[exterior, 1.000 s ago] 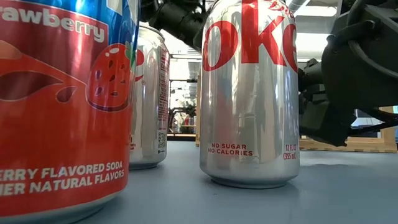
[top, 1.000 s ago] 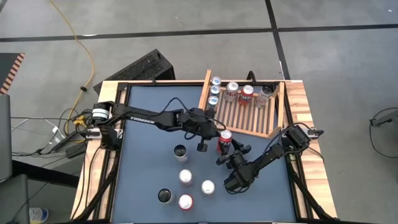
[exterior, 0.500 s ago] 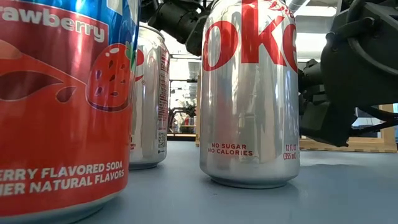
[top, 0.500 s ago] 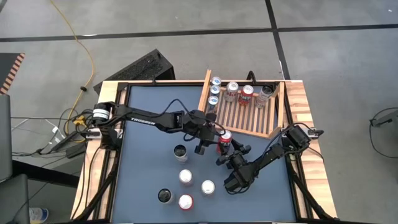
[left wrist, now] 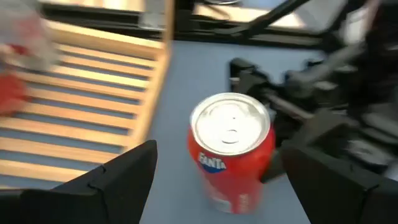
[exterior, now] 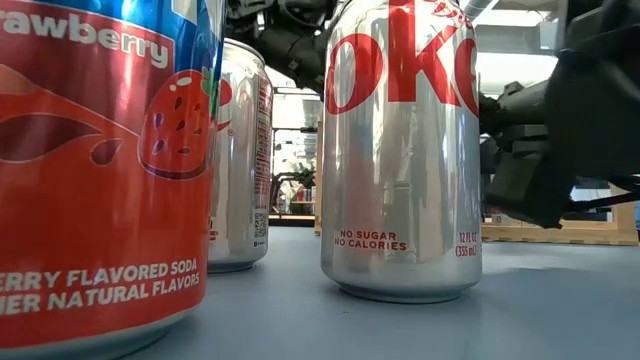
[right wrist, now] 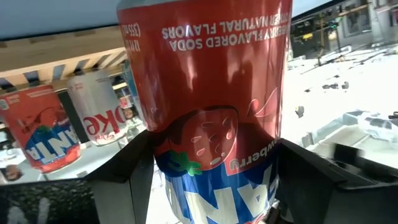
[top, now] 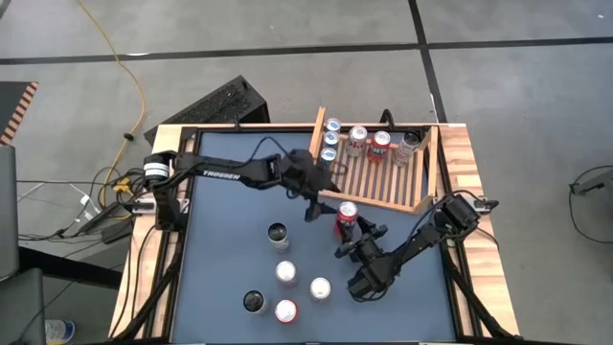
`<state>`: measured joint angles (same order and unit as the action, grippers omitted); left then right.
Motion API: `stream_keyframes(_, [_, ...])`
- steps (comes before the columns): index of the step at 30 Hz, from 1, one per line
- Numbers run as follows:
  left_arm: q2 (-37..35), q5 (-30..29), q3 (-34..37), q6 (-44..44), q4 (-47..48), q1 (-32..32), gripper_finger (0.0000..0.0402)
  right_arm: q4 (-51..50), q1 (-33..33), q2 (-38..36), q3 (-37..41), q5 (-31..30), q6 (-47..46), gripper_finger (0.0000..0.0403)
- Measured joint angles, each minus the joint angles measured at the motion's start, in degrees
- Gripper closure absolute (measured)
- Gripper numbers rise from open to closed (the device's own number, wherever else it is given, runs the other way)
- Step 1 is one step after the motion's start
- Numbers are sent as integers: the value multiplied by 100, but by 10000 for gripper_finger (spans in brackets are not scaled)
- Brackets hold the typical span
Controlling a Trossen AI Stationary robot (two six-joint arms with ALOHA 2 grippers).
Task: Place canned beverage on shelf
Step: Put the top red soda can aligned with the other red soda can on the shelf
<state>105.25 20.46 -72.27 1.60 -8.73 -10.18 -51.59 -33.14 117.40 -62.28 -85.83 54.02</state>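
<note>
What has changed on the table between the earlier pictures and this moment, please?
The left gripper opened its fingers above the red Fanta can. The can stayed upright above the table, still between the fingers of the right gripper, which kept its place and its opening. The cans on the shelf and the five loose ones nearer the front did not move.

Overhead, table-level, two wrist cameras; held Fanta can (top: pixel 346 218).

Red-and-blue strawberry can (right wrist: pixel 205 118), pale slatted shelf (top: pixel 383 182)
</note>
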Motion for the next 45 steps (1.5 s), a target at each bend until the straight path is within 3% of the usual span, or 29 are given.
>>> stream_keyframes(5, [20,1913,0,722,-211,-334,70,-79,-68,0,0,-118,-112,137])
stream_keyframes(8, [51,2605,0,901,-522,-270,70,-183,-64,0,0,-184,-232,137])
stream_keyframes(15, [258,2126,2,662,-523,-101,70,-787,-92,0,-122,-364,-673,137])
stream_keyframes(24, [308,1834,11,1095,-744,-417,70,-818,-224,-4,-228,-518,-680,137])
stream_keyframes(31, [316,2433,7,1165,-1046,-324,70,-836,-194,-2,-419,-453,-710,137])
stream_keyframes(37, [491,2073,-7,1172,-1225,-148,70,-866,-164,0,-578,-284,-730,137])
stream_keyframes(45, [729,2395,-4,1755,-1537,-260,70,-952,-294,9,-773,-323,-778,137])
